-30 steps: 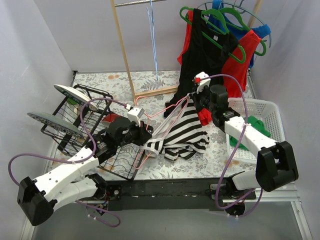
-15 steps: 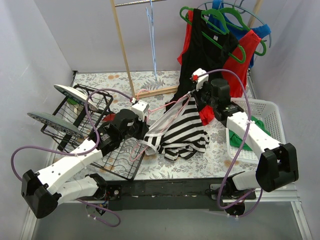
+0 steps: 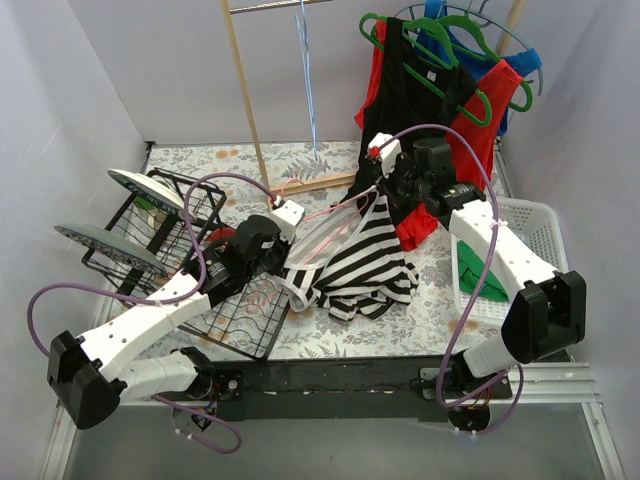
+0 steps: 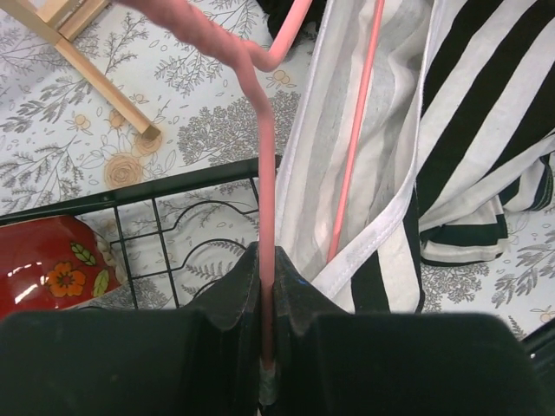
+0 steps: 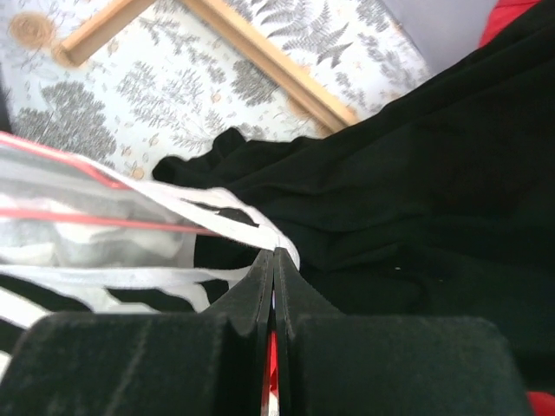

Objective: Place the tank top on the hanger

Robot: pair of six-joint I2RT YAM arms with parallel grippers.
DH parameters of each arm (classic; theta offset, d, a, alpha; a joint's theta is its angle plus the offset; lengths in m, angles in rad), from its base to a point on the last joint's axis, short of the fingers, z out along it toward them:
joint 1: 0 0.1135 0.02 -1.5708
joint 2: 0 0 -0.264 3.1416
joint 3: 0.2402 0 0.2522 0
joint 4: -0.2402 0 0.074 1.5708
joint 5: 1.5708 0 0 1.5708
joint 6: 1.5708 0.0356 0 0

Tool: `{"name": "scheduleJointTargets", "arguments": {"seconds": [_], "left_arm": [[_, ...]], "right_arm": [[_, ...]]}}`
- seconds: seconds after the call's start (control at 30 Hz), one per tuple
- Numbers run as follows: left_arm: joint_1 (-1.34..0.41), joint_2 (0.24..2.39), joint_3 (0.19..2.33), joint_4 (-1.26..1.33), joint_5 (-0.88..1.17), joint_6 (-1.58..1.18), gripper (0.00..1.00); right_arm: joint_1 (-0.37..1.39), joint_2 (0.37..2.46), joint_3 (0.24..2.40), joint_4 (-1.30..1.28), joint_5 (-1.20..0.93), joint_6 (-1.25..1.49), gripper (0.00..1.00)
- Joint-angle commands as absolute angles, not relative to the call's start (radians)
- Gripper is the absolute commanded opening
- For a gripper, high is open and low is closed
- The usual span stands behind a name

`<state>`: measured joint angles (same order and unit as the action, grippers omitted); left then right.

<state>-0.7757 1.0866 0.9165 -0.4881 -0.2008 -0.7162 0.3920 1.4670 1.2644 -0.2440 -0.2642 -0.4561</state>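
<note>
The black-and-white striped tank top (image 3: 365, 262) hangs stretched between both arms above the table, its lower part bunched on the table; it also shows in the left wrist view (image 4: 468, 130). The pale pink hanger (image 3: 325, 228) runs inside the top's upper opening, its rods showing through the fabric (image 4: 354, 147). My left gripper (image 3: 283, 243) is shut on the hanger's rod (image 4: 265, 260). My right gripper (image 3: 378, 190) is shut on the top's white strap (image 5: 251, 227), held up near the hanging black top (image 5: 408, 199).
A black wire rack (image 3: 170, 250) with plates stands at the left, a red bowl (image 4: 52, 273) in it. A wooden rail stand (image 3: 250, 110) holds a light blue hanger (image 3: 308, 80). Black, red and blue tops on green hangers (image 3: 440, 70) hang back right. White basket (image 3: 530, 250) at right.
My left gripper has moved slightly left and back with the hanger. My right gripper has barely moved and still holds the strap near the hanging clothes.
</note>
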Motion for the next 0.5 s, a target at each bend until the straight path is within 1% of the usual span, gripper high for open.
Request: {"name": "scheduleJointTargets", "arguments": {"seconds": [0.0,0.2,0.37,0.47], "left_arm": [[-0.79,1.066,0.953,-0.505,-0.249,-0.66,0.0],[-0.836,1.106,0.963,-0.492,-0.204,-0.66,0.0],[-0.859,1.117,0.982,-0.476,-0.201,-0.681,0.0],[-0.859,1.108,0.991,-0.462,-0.212,-0.683,0.0]], "right_arm": [[0.38,1.482,1.344,-0.356,-0.345,-0.494,0.01],[0.38,1.439,1.388,-0.377,-0.584,-0.394,0.01],[0.38,1.368,1.408,-0.391,-0.649,-0.393,0.01],[0.382,1.303,1.359,-0.442,-0.657,-0.449,0.01]]}}
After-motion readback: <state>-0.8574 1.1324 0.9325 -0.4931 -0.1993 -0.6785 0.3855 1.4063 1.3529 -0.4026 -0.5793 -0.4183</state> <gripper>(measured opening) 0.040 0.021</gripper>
